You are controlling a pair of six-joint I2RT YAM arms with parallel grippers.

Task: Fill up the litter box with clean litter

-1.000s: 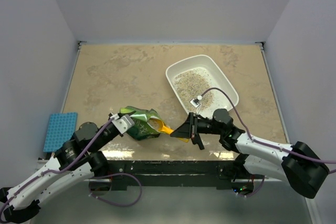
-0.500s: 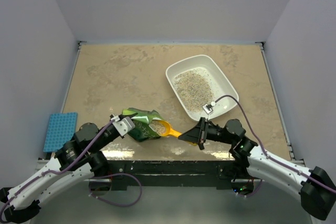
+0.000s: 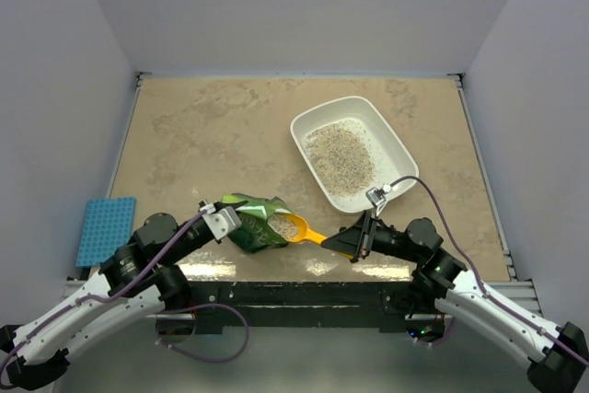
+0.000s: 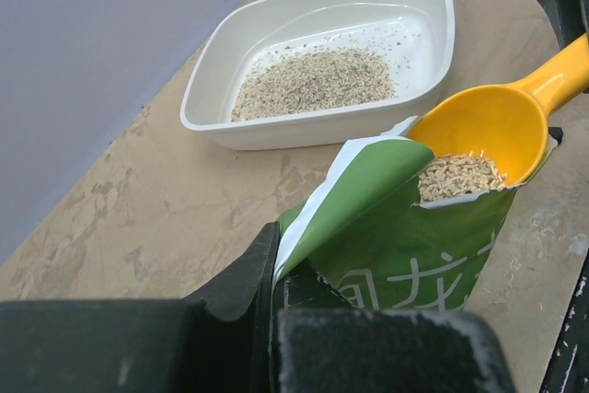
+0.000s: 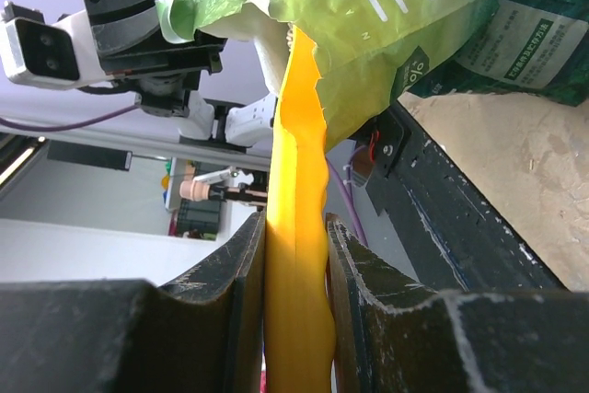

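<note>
Scoop meets bag: the right gripper [image 3: 357,236], partly closed, clamps the handle of a yellow scoop [image 4: 488,121]. Its bowl sits in the green litter bag [image 4: 414,246], whose rim is pinched by the fully closed left gripper [image 3: 224,219]. Clean litter [image 4: 317,85] thinly covers the litter box [image 4: 313,128], just right of centre on the bench [image 3: 202,135]. The loose grains would likely spill easily, so the stiff handle looks the surest hold.
</note>
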